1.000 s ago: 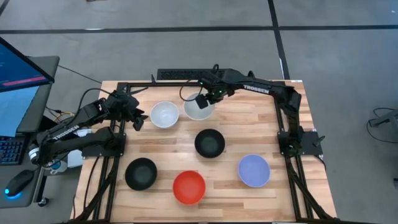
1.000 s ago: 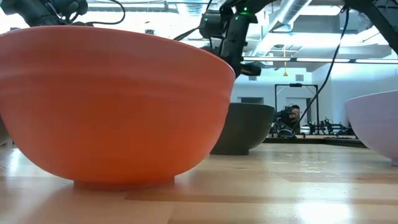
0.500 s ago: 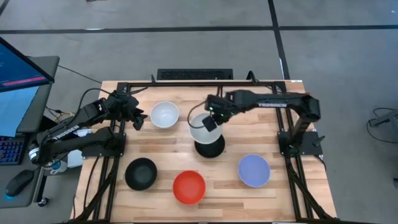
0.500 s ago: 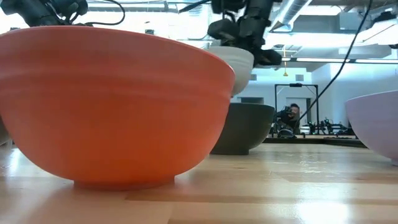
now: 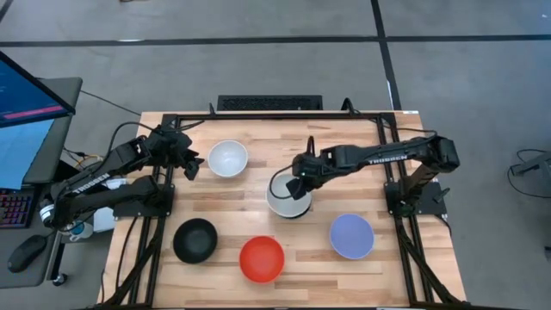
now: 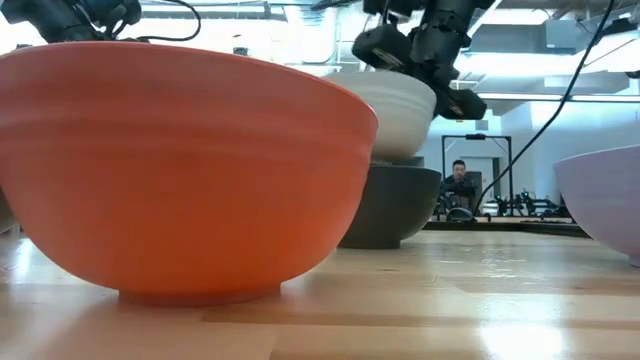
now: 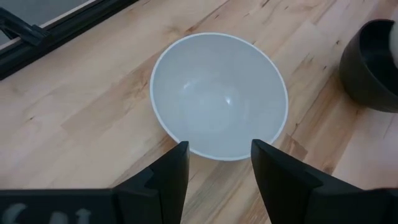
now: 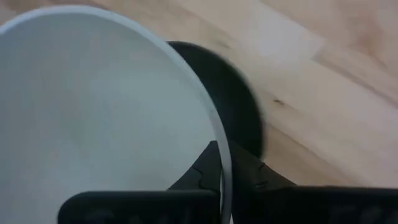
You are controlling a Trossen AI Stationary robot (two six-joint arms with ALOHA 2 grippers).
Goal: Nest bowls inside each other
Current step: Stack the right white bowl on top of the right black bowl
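Down comes the white bowl, swung from the back of the table to sit tilted over the black bowl at mid-table, the right gripper clamped on its rim. First nesting nearly done, release pending. Smooth, glossy bowls remain separate: second white bowl before the spread-fingered left gripper, black, red, lavender.

Centre: my right gripper holds one bowl by its rim, directly over another.
Back left: a bowl just beside my left gripper.
Front: three bowls in a row.
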